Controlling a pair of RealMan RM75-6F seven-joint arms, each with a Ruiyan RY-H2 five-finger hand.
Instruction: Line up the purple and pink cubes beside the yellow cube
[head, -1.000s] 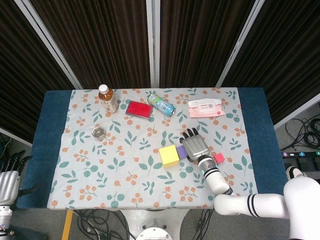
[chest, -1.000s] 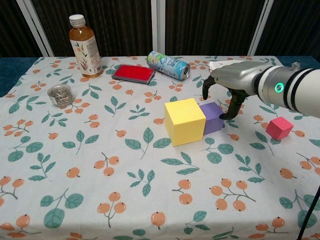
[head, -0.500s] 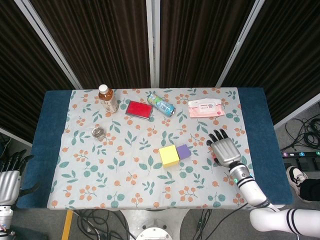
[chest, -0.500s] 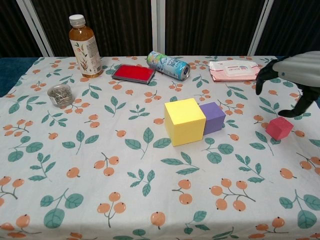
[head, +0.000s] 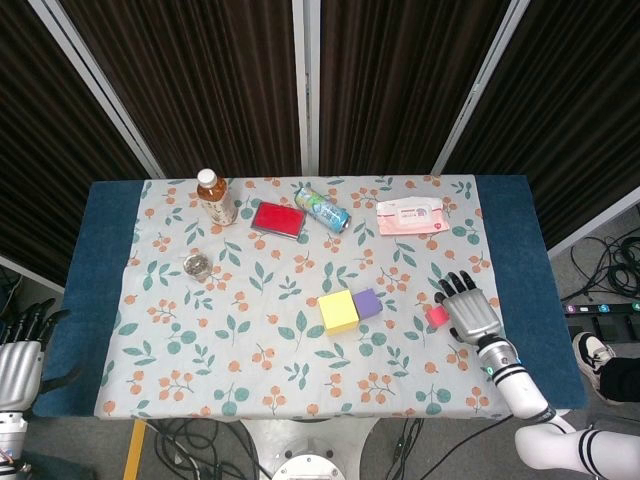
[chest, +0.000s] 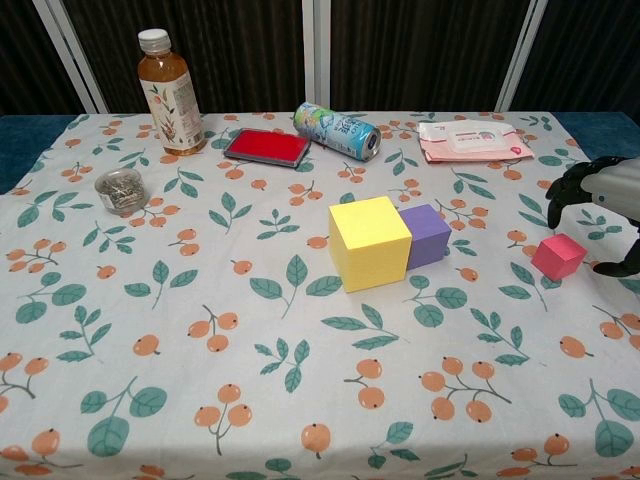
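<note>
The yellow cube (head: 338, 311) (chest: 369, 242) stands mid-table with the smaller purple cube (head: 367, 302) (chest: 427, 234) touching its right side. The pink cube (head: 437, 317) (chest: 558, 256) lies apart, further right. My right hand (head: 472, 313) (chest: 602, 200) hovers just right of the pink cube, fingers spread and curved, holding nothing. My left hand (head: 20, 352) hangs off the table's left edge, fingers apart and empty; the chest view does not show it.
Along the far side stand a tea bottle (chest: 167, 92), a red flat case (chest: 266, 146), a lying can (chest: 338, 130) and a wipes pack (chest: 468, 139). A small jar of clips (chest: 121, 190) sits at the left. The floral cloth (chest: 250, 380) is bare in front.
My right hand left the purple cube beside the yellow one and swung right, past the pink cube, to the table's right side. The cubes have not shifted since.
</note>
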